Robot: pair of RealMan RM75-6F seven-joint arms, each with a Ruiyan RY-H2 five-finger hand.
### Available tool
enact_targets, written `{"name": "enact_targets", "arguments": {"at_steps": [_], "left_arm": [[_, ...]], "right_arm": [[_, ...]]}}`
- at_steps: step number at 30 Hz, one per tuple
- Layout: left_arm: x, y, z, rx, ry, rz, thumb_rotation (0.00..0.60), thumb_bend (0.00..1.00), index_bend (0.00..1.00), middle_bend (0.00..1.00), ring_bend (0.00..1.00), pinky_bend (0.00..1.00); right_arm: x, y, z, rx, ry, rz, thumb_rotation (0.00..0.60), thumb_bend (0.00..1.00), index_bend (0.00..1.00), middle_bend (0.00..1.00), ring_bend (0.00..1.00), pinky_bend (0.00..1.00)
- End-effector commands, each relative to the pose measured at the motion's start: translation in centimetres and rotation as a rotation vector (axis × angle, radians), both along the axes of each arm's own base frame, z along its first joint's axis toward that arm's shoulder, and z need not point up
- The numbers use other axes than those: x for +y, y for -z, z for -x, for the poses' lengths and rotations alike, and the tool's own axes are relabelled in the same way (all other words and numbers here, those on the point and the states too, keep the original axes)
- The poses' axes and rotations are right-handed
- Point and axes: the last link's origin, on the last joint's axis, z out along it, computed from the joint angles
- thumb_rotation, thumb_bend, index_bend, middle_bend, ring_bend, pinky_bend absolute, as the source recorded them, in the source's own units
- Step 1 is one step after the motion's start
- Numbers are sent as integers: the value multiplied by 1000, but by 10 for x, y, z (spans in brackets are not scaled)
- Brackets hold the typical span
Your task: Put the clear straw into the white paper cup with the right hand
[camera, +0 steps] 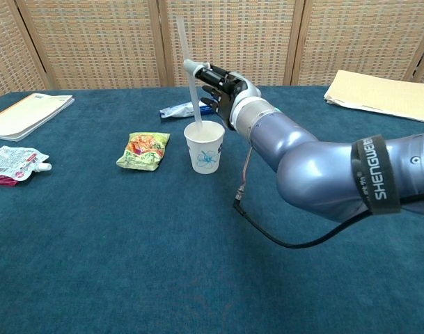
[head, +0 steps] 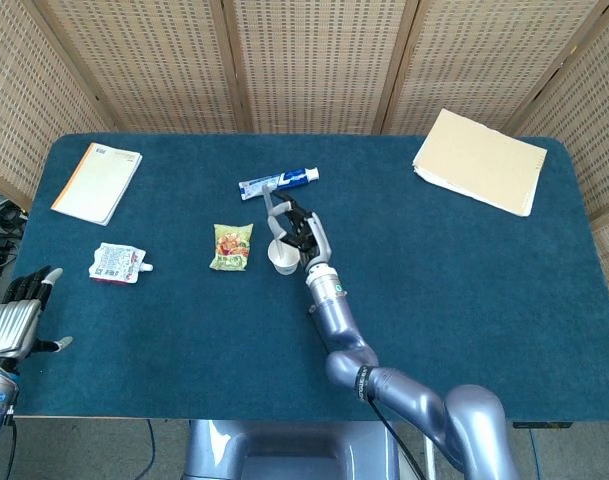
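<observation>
The white paper cup [head: 281, 259] [camera: 205, 148] with a blue print stands upright mid-table. My right hand [head: 298, 235] [camera: 217, 88] hovers just above and behind its rim and pinches the clear straw [head: 271, 215] [camera: 188, 66]. The straw stands nearly upright, leaning a little left at the top, and its lower end reaches the cup's mouth. How deep it sits inside I cannot tell. My left hand [head: 15, 315] hangs off the table's near left corner, fingers apart and holding nothing; the chest view does not show it.
A toothpaste tube [head: 279, 182] [camera: 178, 110] lies just behind the cup and a green snack packet [head: 231, 246] [camera: 143, 150] to its left. Farther left are a white pouch [head: 116, 262] and a notebook [head: 97, 182]. A beige folder [head: 479, 160] lies at the far right.
</observation>
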Motion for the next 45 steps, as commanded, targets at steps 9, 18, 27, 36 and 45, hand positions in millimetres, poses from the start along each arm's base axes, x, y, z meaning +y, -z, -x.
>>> {"name": "enact_targets", "arguments": {"at_steps": [9, 18, 27, 36, 45], "left_arm": [[0, 1, -1, -4, 2, 6, 600, 12, 0, 0, 0, 0], [0, -4, -3, -1, 12, -4, 600, 12, 0, 0, 0, 0], [-5, -9, -14, 4, 50, -20, 600, 13, 0, 0, 0, 0], [-10, -15, -23, 7, 80, -42, 600, 13, 0, 0, 0, 0], [-17, -13, -37, 16, 143, -41, 600, 13, 0, 0, 0, 0]], "right_arm": [[0, 3, 2, 35, -2, 27, 600, 496, 464, 106, 0, 0], [-1, -19, 23, 117, -38, 101, 600, 476, 433, 82, 0, 0], [19, -80, 110, 455, -129, 196, 600, 407, 425, 75, 0, 0], [70, -141, 188, 998, -208, 303, 600, 338, 345, 8, 0, 0], [142, -208, 256, 1560, -202, 421, 600, 330, 240, 0, 0, 0]]}}
